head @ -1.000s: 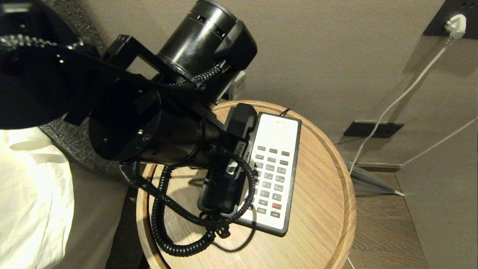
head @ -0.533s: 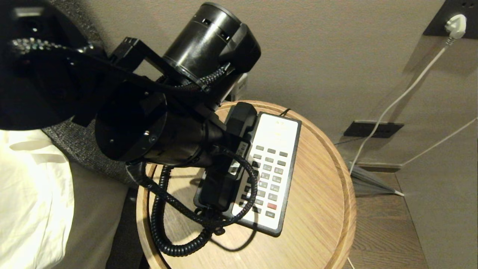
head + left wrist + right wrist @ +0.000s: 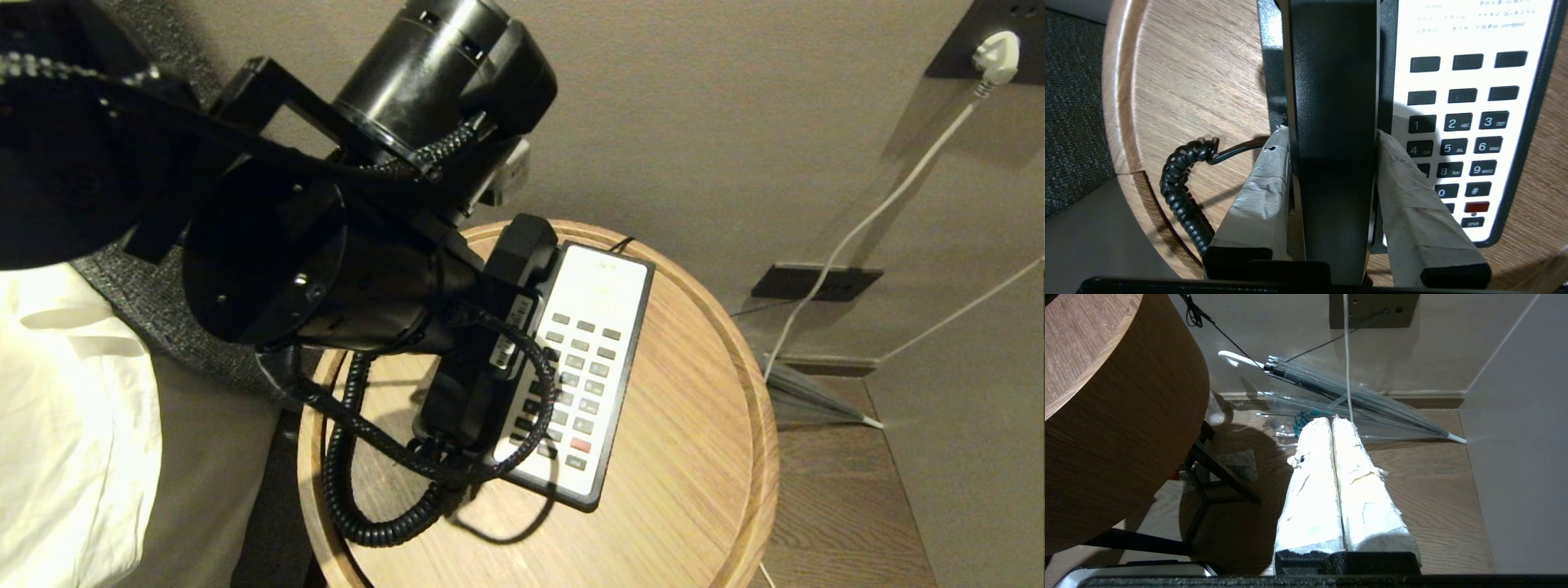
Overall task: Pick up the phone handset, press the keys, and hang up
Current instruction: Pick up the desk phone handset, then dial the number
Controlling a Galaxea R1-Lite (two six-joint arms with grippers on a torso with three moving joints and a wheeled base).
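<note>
The left gripper [image 3: 1333,139] clamps the phone handset [image 3: 1333,102] at mid-shaft, beside the keys [image 3: 1457,122] over the phone base [image 3: 608,343] on the round table [image 3: 694,457] (rigid, glossy, likely slippery; tethered by cord).

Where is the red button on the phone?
In the head view, the red button sits near the bottom of the keys on the white faceplate, right of the phone handset that the left gripper clamps.

Your right gripper [image 3: 1336,428], fingers pressed together, hangs above the wood floor [image 3: 1425,486]; clear umbrella [image 3: 1355,408] at twelve o'clock, table [image 3: 1118,400] at nine.
</note>
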